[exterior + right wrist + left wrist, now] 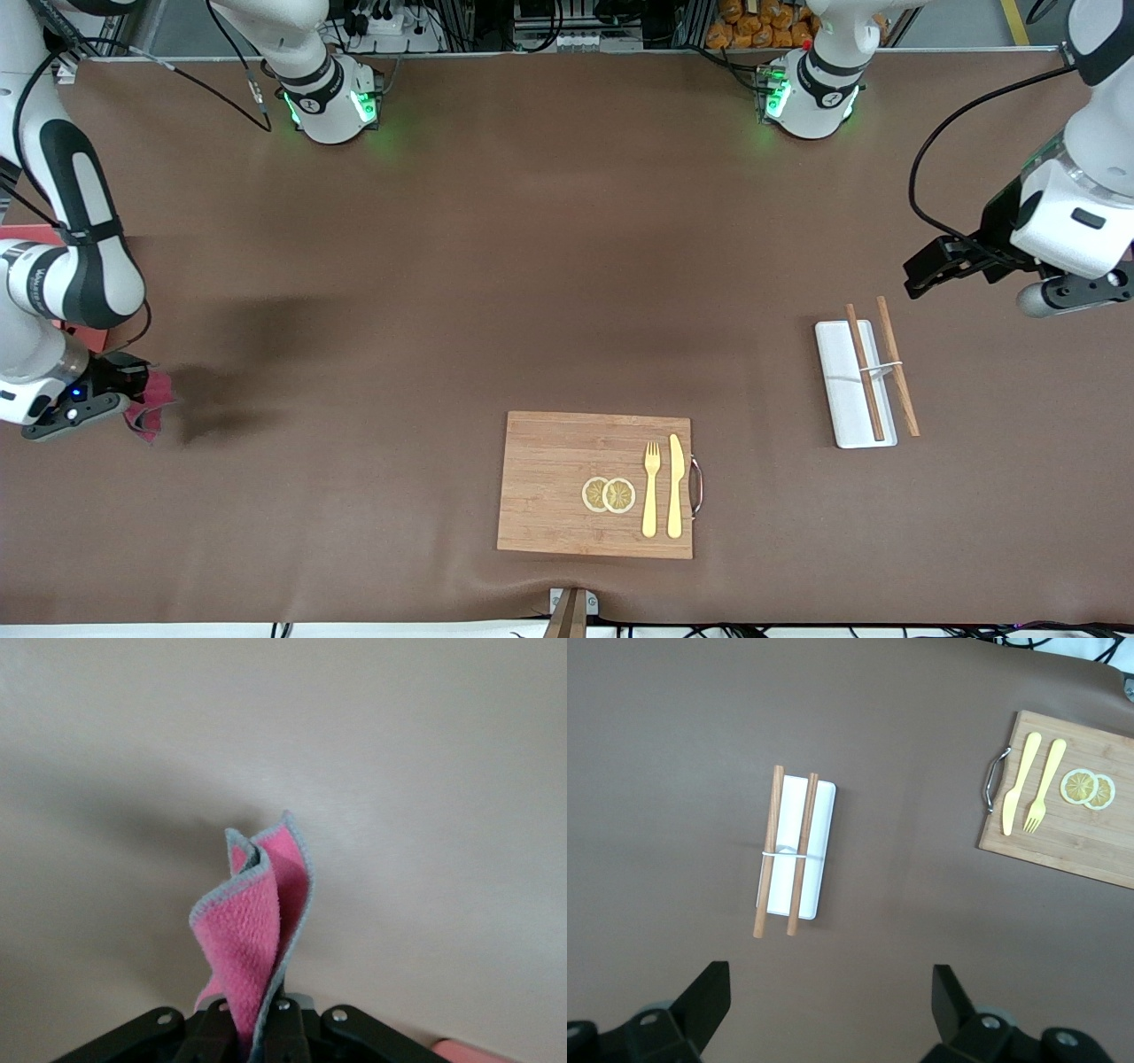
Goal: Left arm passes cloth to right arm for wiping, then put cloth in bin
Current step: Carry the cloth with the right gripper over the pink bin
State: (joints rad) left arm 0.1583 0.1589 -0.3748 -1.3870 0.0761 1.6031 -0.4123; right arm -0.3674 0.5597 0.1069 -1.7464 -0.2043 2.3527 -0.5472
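While the right gripper (133, 390) hangs at the middle left of the front view, pinched tight on the cloth (151, 403) — pink face out, grey edging — the bin (35, 237) shows only as a salmon sliver at the left edge, its inside hidden by the arm. Over at the middle right, the left gripper (926, 266) waits spread wide, holding nothing, above the white tray (837, 381) carrying banded chopsticks (881, 365).

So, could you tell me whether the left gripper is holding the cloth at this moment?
No, the left gripper hangs open and empty over the table, while the right gripper pinches the cloth.
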